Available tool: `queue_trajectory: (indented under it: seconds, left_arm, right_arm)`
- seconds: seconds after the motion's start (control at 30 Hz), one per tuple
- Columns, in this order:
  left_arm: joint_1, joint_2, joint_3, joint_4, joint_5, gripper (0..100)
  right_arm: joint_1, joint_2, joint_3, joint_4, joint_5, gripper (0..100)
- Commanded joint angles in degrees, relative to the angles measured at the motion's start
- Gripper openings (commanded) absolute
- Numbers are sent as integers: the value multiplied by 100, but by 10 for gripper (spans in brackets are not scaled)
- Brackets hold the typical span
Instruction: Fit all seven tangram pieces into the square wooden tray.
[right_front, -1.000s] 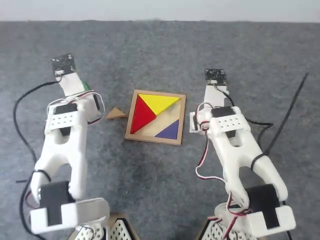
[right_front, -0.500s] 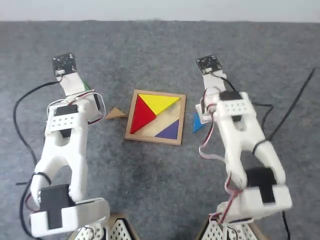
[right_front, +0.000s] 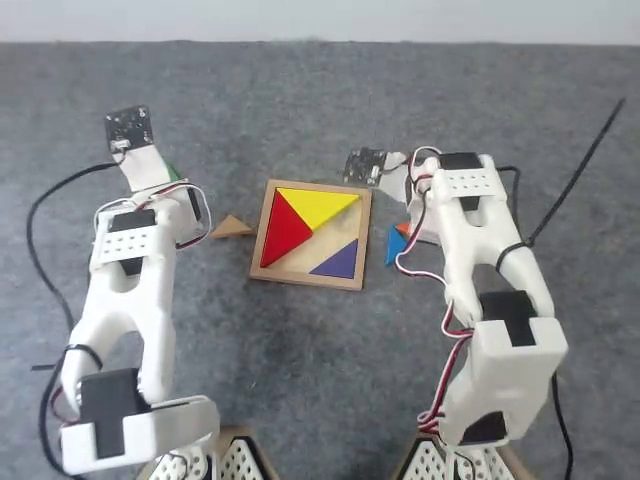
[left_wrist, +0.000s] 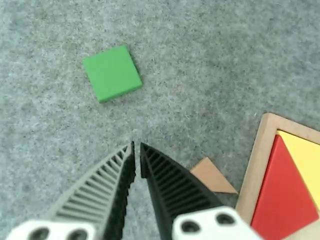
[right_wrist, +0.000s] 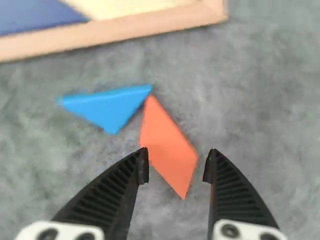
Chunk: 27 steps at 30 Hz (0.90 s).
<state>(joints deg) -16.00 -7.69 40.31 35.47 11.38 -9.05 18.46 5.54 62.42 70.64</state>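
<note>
Bench (right_front: 300, 380): grey and fuzzy under both arms; we count four pieces loose on it.
Right fingers (right_wrist: 140, 160): released, straddling the orange parallelogram (right_wrist: 167, 150), which lies flat between them. The blue triangle (right_wrist: 107, 106) lies just past the tips, one corner touching the orange piece.
Left fingers (left_wrist: 127, 160): clenched on nothing. The green square (left_wrist: 111, 73) sits well ahead of the tips, the tan triangle (left_wrist: 212, 176) just beside them.
Tray: the square wooden tray (right_front: 306, 280) lies beside the clenched pair and beyond the released pair's tips, holding a red triangle (right_front: 283, 230), a yellow triangle (right_front: 318, 207) and a purple triangle (right_front: 338, 261).
Risk: we judge that a squeeze on the slanted orange edges could twist the thin piece loose, or drag the touching blue triangle along.
</note>
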Motion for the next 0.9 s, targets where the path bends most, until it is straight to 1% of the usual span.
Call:
queue_trajectory:
  seconds: [0.0,0.07,0.1,0.37,0.6,0.7,0.77,0.87]
  left_arm:
    - [44,-325,-57,-132,-35,22]
    - [44,-325,-57,-132,-35,22]
    - [44,-325,-66,-132,-35,22]
    - [44,-325,-48,-132,-35,22]
    - [44,-316,-48,-132,-35,22]
    - [44,-316,-48,-132,-35,22]
    - [44,-316,-48,-132,-35,22]
    - [44,-316,-48,-132,-35,22]
  right_arm:
    - [136,-136,-246,646,853,184]
    - [145,-145,-220,989,1196,184]
    - [136,-145,-220,1033,1240,184]
    - [119,655,-246,4,1240,184]
    - [136,857,-255,-453,1240,183]
    - [136,884,-422,-497,1240,179]
    - [145,884,-536,-488,1240,139]
    - [127,884,-624,-505,1240,43]
